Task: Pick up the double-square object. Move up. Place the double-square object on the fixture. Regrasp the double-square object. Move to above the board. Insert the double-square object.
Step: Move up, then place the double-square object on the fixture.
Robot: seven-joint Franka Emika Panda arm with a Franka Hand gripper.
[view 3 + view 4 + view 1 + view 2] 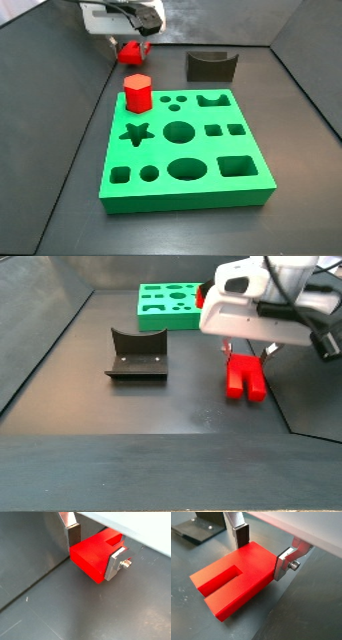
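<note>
**Double-square object gripped just above the surface**

Gripper just above the dark surface, fingers clamped on the solid end of the double-square object. Held flat, long axis along the floor, lobes pointing away from the fingers. Well apart from fixture and board.

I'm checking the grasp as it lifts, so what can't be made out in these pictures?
- The object in a side view: partly hidden by the hand.
- The board: partly hidden by the hand.
</note>
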